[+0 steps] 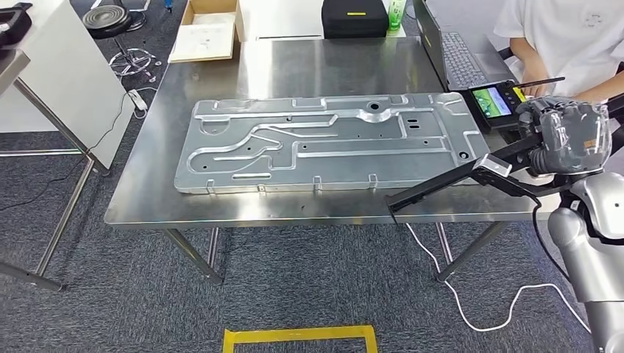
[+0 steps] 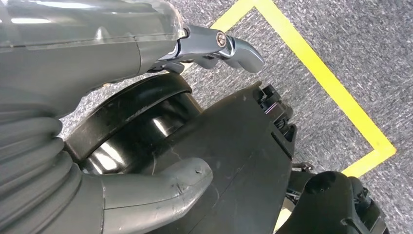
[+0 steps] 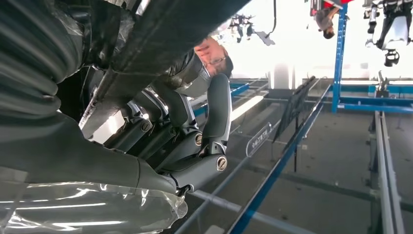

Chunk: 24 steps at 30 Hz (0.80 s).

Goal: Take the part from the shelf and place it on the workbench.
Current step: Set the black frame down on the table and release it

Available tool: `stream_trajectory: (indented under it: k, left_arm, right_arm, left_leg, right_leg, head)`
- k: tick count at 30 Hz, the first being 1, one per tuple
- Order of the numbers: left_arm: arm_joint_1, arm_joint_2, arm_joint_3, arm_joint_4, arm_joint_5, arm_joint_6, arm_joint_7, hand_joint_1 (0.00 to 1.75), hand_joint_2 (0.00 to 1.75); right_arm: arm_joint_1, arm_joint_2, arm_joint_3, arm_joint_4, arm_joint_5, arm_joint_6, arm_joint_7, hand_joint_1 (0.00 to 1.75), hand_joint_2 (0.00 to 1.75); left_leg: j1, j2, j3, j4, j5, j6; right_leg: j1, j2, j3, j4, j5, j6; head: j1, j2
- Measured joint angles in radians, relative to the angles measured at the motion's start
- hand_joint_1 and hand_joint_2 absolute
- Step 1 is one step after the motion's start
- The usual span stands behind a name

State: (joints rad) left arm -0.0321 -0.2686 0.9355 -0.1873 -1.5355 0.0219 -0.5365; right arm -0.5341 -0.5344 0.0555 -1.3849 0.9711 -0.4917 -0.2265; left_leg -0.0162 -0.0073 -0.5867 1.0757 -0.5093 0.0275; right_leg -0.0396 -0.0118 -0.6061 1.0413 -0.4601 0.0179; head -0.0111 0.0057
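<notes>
The steel surface (image 1: 294, 70) is largely covered by a wide stamped metal panel (image 1: 324, 143) lying flat; at its near right edge a long black bracket-like part (image 1: 471, 175) is gripped by the right robot hand (image 1: 563, 136), its tip reaching the surface's front edge; the left robot hand (image 2: 146, 122) is seen hanging over grey carpet (image 2: 350, 39), fingers apart, nothing held.

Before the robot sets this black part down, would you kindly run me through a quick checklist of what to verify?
1. Right hand grips the black bracket: ok.
2. Bracket is over the workbench: ok, its far end is near the front edge.
3. Bare landing spot: cannot tell; the large metal panel fills the middle.
4. Person and handheld screen sit close by: not ok.
5. Left hand low over the floor, away from the bench: ok.
</notes>
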Motion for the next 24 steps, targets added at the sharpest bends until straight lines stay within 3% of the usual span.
stream_trajectory:
  k: [3, 4, 5, 6, 8, 9, 11, 14, 16, 18, 19, 20, 21, 24]
  left_arm:
    - [-0.005, 0.000, 0.000, 0.000, -0.009, 0.008, -0.005, 0.00, 1.75]
    - [-0.008, 0.000, 0.000, 0.000, -0.011, 0.011, -0.005, 0.00, 1.75]
    - [-0.011, 0.000, 0.000, 0.000, -0.013, 0.012, -0.002, 0.00, 1.75]
    - [-0.012, 0.000, 0.000, 0.000, -0.014, 0.013, 0.001, 0.00, 1.75]
    - [-0.011, 0.000, 0.000, 0.000, -0.015, 0.013, 0.008, 0.00, 1.75]
    - [-0.009, -0.001, -0.001, 0.000, -0.016, 0.013, 0.010, 0.00, 1.75]
    - [-0.007, -0.003, -0.001, 0.000, -0.016, 0.013, 0.013, 0.00, 1.75]
    - [-0.006, -0.007, -0.002, 0.000, -0.018, 0.010, 0.013, 0.00, 1.75]
    - [-0.006, -0.009, -0.004, 0.000, -0.022, 0.007, 0.010, 0.00, 1.75]
    - [-0.006, -0.010, -0.005, 0.000, -0.027, 0.002, 0.006, 0.00, 1.75]
    - [-0.006, -0.010, -0.006, 0.000, -0.028, -0.001, 0.005, 0.00, 1.75]
    - [-0.006, -0.010, -0.007, 0.000, -0.029, -0.003, 0.004, 0.00, 1.75]
    - [-0.006, -0.010, -0.009, 0.000, -0.029, -0.005, 0.004, 0.00, 1.75]
    - [-0.007, -0.012, -0.013, 0.000, -0.030, -0.009, 0.004, 0.00, 1.75]
  right_arm:
    - [-0.027, 0.037, 0.027, 0.017, 0.010, 0.010, -0.015, 1.75, 1.75]
    - [-0.032, 0.056, 0.041, 0.025, 0.016, 0.011, -0.018, 1.75, 1.75]
    - [-0.035, 0.075, 0.058, 0.032, 0.023, 0.008, -0.019, 1.75, 1.75]
    - [-0.035, 0.092, 0.076, 0.038, 0.030, 0.001, -0.018, 1.75, 1.75]
    - [-0.030, 0.115, 0.104, 0.043, 0.039, -0.023, -0.011, 1.75, 1.75]
    - [-0.026, 0.120, 0.112, 0.044, 0.039, -0.035, -0.008, 1.75, 1.75]
    - [-0.011, 0.123, 0.119, 0.041, 0.039, -0.056, -0.004, 1.75, 1.75]
    - [0.026, 0.113, 0.113, 0.018, 0.038, -0.077, -0.002, 1.75, 1.75]
    - [0.048, 0.098, 0.097, -0.003, 0.030, -0.083, -0.004, 1.75, 1.75]
    - [0.068, 0.085, 0.081, -0.026, 0.027, -0.082, -0.010, 1.75, 1.75]
    - [0.079, 0.081, 0.075, -0.037, 0.034, -0.080, -0.012, 1.75, 1.75]
    - [0.090, 0.078, 0.073, -0.048, 0.047, -0.079, -0.014, 1.75, 1.75]
    - [0.099, 0.076, 0.073, -0.058, 0.065, -0.079, -0.014, 1.75, 1.75]
    - [0.106, 0.064, 0.066, -0.089, 0.127, -0.092, -0.006, 1.75, 1.75]
  left_leg:
    - [0.005, 0.001, -0.086, 0.185, -0.084, -0.014]
    - [0.006, 0.001, -0.108, 0.229, -0.094, -0.016]
    - [0.007, 0.001, -0.115, 0.237, -0.083, -0.017]
    - [0.008, 0.001, -0.102, 0.204, -0.054, -0.016]
    - [0.009, 0.000, -0.043, 0.067, 0.017, -0.011]
    - [0.008, 0.000, -0.018, 0.009, 0.039, -0.008]
    - [0.006, -0.001, 0.002, -0.041, 0.047, -0.002]
    - [0.009, -0.002, 0.006, -0.057, 0.056, 0.016]
    - [0.011, 0.000, 0.012, -0.069, 0.062, 0.029]
    - [0.006, 0.001, 0.012, -0.070, 0.062, 0.034]
    - [0.004, 0.001, 0.012, -0.069, 0.061, 0.036]
    - [0.002, 0.001, 0.013, -0.068, 0.060, 0.037]
    - [0.000, 0.001, 0.013, -0.067, 0.059, 0.038]
    - [-0.006, 0.000, 0.014, -0.057, 0.051, 0.037]
  right_leg:
    - [0.000, 0.001, -0.001, -0.001, 0.001, -0.007]
    - [0.000, 0.003, 0.000, 0.000, 0.000, -0.007]
    - [0.000, 0.005, 0.001, 0.000, 0.000, -0.008]
    - [0.000, 0.006, 0.002, 0.000, 0.000, -0.007]
    - [0.001, 0.007, 0.005, 0.000, -0.002, -0.004]
    - [0.003, 0.007, 0.005, 0.001, -0.003, 0.000]
    - [0.006, 0.004, 0.005, -0.003, -0.001, 0.012]
    - [0.005, 0.001, 0.006, -0.001, -0.005, 0.030]
    - [0.006, 0.002, -0.024, 0.066, -0.049, 0.035]
    - [0.010, 0.004, -0.086, 0.192, -0.111, 0.036]
    - [0.011, 0.005, -0.111, 0.242, -0.127, 0.035]
    - [0.013, 0.005, -0.122, 0.260, -0.124, 0.034]
    - [0.014, 0.005, -0.113, 0.239, -0.100, 0.030]
    - [0.023, 0.005, -0.022, 0.050, -0.008, 0.013]
  head:
    - [0.000, 0.000]
    - [0.000, 0.000]
    - [0.000, 0.000]
    - [0.000, 0.000]
    - [0.000, 0.000]
    - [0.000, 0.000]
    - [0.000, 0.000]
    - [0.000, 0.000]
    - [0.001, 0.000]
    - [0.001, 0.000]
    - [0.001, 0.000]
    - [0.000, 0.000]
    - [0.000, 0.000]
    - [0.000, 0.000]
